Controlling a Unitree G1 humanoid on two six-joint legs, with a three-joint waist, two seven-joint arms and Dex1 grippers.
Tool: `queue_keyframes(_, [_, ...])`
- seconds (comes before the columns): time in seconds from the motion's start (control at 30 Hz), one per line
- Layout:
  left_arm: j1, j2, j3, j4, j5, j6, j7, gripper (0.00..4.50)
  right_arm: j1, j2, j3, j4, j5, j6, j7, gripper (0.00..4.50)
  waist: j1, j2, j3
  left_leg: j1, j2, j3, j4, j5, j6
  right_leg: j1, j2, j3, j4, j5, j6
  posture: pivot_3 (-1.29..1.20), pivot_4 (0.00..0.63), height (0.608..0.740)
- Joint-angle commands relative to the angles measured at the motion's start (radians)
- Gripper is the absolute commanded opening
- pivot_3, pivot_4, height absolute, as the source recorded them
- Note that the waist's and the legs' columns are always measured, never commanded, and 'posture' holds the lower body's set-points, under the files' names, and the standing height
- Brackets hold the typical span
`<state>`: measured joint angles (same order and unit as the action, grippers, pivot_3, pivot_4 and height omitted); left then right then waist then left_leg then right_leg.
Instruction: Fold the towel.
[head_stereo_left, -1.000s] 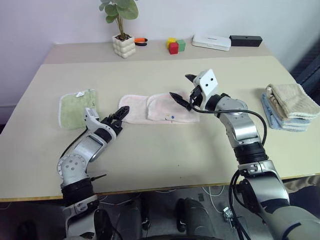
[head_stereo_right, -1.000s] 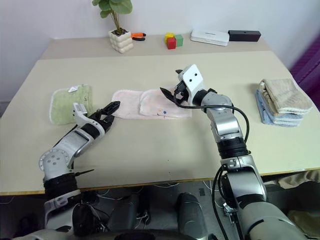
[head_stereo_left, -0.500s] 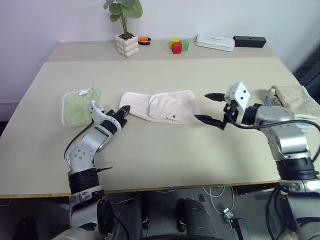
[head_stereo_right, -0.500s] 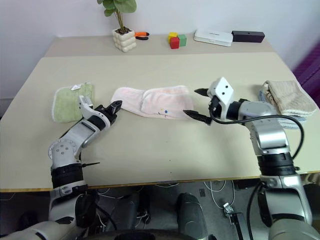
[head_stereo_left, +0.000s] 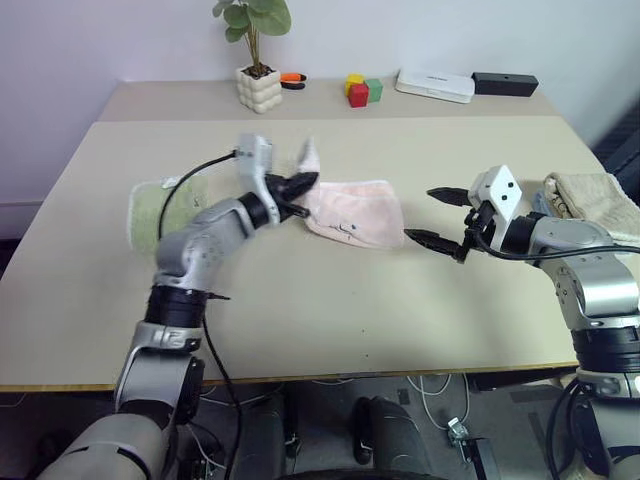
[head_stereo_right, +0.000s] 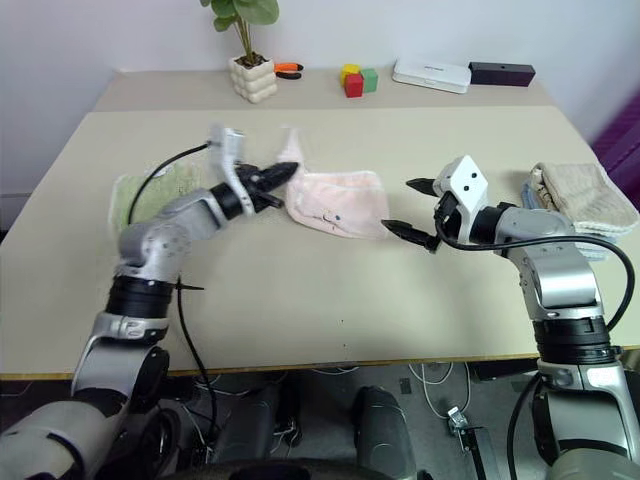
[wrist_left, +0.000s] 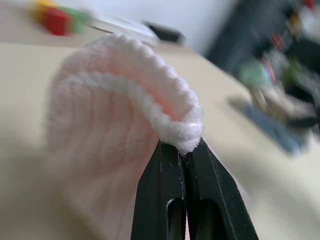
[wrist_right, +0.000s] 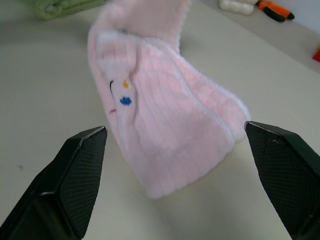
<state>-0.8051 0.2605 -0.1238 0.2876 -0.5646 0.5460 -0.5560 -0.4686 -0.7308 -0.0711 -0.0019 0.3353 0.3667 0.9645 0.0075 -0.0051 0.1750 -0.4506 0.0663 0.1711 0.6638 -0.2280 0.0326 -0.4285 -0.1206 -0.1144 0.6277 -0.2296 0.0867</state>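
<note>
Left gripper has its 2 fingers clamped tight on the whitish trim of the pink towel, and that end is lifted off the table, peaked up above the rest of the cloth. The remainder of the towel lies in a doubled heap at mid-table, small coloured marks showing on its top layer. Right gripper hangs just beside the towel's right end, fingers spread wide, nothing between them, not touching the cloth. Off to the left lies a light green cloth, partly behind the left arm. At the right edge sits a stack of folded towels. Along the back: a potted plant and coloured blocks.
</note>
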Motion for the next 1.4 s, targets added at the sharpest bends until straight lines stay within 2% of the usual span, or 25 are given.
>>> queue_keyframes(0.03, [-0.077, -0.042, -0.091, 0.1, 0.118, -0.118, -0.145, 0.03, 0.008, -0.021, -0.072, -0.054, 0.049, 0.026, -0.011, 4.5, 0.002, 0.0, 0.0, -0.001, 0.0, 0.0, 0.0, 0.0, 0.001, -0.001, 0.0, 0.0, 0.0, 0.0, -0.001, 0.0, 0.15, 0.74])
queue_keyframes(0.17, [-0.116, -0.096, -0.172, 0.239, 0.232, -0.24, -0.272, 0.03, 0.039, -0.02, -0.138, -0.103, 0.121, 0.075, -0.017, 4.5, 0.003, 0.0, 0.0, -0.004, 0.0, -0.001, 0.0, -0.001, 0.003, -0.003, 0.0, -0.001, 0.0, 0.0, 0.0, 0.0, 0.15, 0.74])
queue_keyframes(0.27, [-0.142, -0.149, -0.184, 0.353, 0.288, -0.317, -0.315, 0.03, 0.069, -0.027, -0.157, -0.143, 0.136, 0.097, -0.029, 4.5, 0.003, 0.0, 0.0, -0.005, 0.0, -0.002, 0.001, -0.001, 0.003, -0.003, 0.0, -0.002, 0.0, 0.0, 0.001, 0.0, 0.15, 0.74])
queue_keyframes(0.43, [-0.209, -0.25, -0.186, 0.621, 0.406, -0.467, -0.306, 0.03, 0.104, -0.032, -0.177, -0.206, 0.15, 0.131, -0.064, 4.5, 0.005, 0.0, 0.0, -0.011, 0.0, -0.006, 0.004, -0.002, 0.005, -0.007, 0.0, -0.004, 0.0, 0.0, -0.001, 0.0, 0.15, 0.74])
queue_keyframes(0.6, [-0.26, -0.291, -0.141, 0.776, 0.455, -0.513, -0.253, 0.03, 0.12, -0.038, -0.187, -0.234, 0.151, 0.144, -0.093, 4.5, 0.004, 0.0, 0.0, -0.012, 0.0, -0.007, 0.004, -0.002, 0.006, -0.007, -0.001, -0.005, 0.001, 0.0, 0.0, 0.0, 0.15, 0.74])
queue_keyframes(0.63, [-0.267, -0.296, -0.128, 0.791, 0.455, -0.516, -0.253, 0.57, 0.121, -0.038, -0.19, -0.235, 0.151, 0.144, -0.099, 4.5, 0.004, 0.0, 0.0, -0.012, 0.0, -0.007, 0.004, -0.002, 0.006, -0.007, -0.001, -0.005, 0.0, 0.0, 0.0, 0.0, 0.15, 0.74])
queue_keyframes(0.67, [-0.272, -0.3, -0.116, 0.802, 0.456, -0.52, -0.255, 0.86, 0.121, -0.038, -0.192, -0.235, 0.153, 0.144, -0.104, 4.5, 0.004, 0.0, 0.0, -0.012, 0.0, -0.007, 0.004, -0.002, 0.006, -0.007, -0.001, -0.005, 0.001, 0.0, 0.0, 0.0, 0.15, 0.74])
queue_keyframes(0.7, [-0.276, -0.303, -0.106, 0.81, 0.459, -0.526, -0.257, 1.33, 0.121, -0.038, -0.193, -0.234, 0.154, 0.143, -0.107, 4.5, 0.004, 0.0, 0.0, -0.012, 0.0, -0.007, 0.004, -0.002, 0.006, -0.007, -0.001, -0.005, 0.001, 0.0, 0.0, 0.0, 0.15, 0.74])
queue_keyframes(0.9, [-0.287, -0.31, -0.069, 0.823, 0.484, -0.55, -0.244, 4.35, 0.093, -0.027, -0.171, -0.205, 0.144, 0.127, -0.123, 4.5, 0.003, 0.0, 0.0, -0.012, 0.0, -0.008, 0.004, -0.002, 0.006, -0.006, -0.001, -0.005, 0.001, 0.001, 0.0, 0.0, 0.15, 0.74])
queue_keyframes(1.0, [-0.269, -0.312, -0.067, 0.779, 0.478, -0.568, -0.308, 4.44, 0.071, -0.022, -0.164, -0.18, 0.137, 0.115, -0.131, 4.5, 0.003, 0.0, 0.0, -0.012, 0.0, -0.008, 0.004, -0.002, 0.006, -0.006, -0.001, -0.005, 0.001, 0.001, 0.0, 0.0, 0.15, 0.74])
queue_keyframes(1.13, [-0.197, -0.3, -0.086, 0.628, 0.453, -0.509, -0.452, 4.44, 0.043, -0.021, -0.153, -0.142, 0.13, 0.097, -0.129, 4.5, 0.002, 0.0, 0.0, -0.012, 0.0, -0.008, 0.004, -0.002, 0.006, -0.007, -0.001, -0.006, 0.001, 0.001, 0.0, 0.0, 0.15, 0.74])
queue_keyframes(1.4, [-0.111, -0.262, -0.084, 0.423, 0.441, -0.441, -0.477, 4.44, 0.011, -0.015, -0.149, -0.091, 0.118, 0.071, -0.129, 4.5, 0.003, 0.0, 0.0, -0.012, 0.0, -0.008, 0.005, -0.002, 0.006, -0.006, 0.0, -0.006, 0.002, 0.001, 0.002, 0.0, 0.15, 0.74])
